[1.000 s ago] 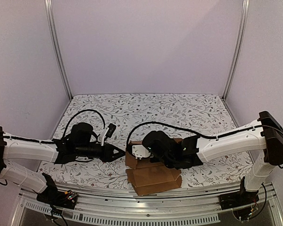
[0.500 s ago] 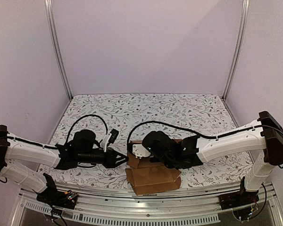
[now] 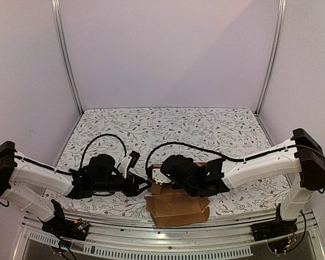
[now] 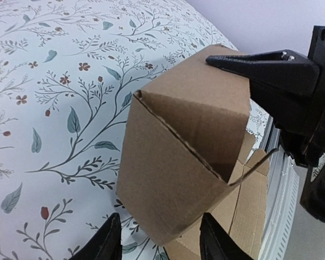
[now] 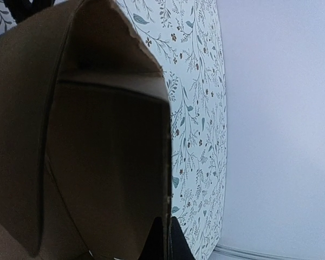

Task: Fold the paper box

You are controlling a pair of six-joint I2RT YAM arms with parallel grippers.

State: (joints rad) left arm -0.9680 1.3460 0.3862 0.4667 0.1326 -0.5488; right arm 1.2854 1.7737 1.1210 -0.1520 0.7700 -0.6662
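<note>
At the near edge of the table (image 3: 222,127), midway between the two arms, the box (image 3: 176,205) is sitting only partly formed. Its far part is standing up off the surface. In the left wrist view, two panels are meeting at a sharp creased corner and leaning together like a small tent. A broad panel with its flaps is lying flat toward the near rail, and its creases are showing but not yet turned up.

The right gripper (image 4: 214,59) is pinching the top edge of the raised panel, its jaws closed tight on the thin cardboard. The right wrist view is looking straight into the dark hollow behind that wall. The left gripper (image 3: 143,187) is hovering low at the box's left corner with its fingers (image 4: 111,238) spread apart. They are pointing at the bottom of the raised corner and gripping nothing. I cannot tell whether they are touching the cardboard.

By my reading, the job is somewhere short of halfway. One end is being held upright, but no tab is visibly tucked, and the opposite walls and the closing flaps are waiting to be raised. The raised part seems to be standing mainly on the right gripper's hold, so it is likely to sag open if released before something locks it.
</note>
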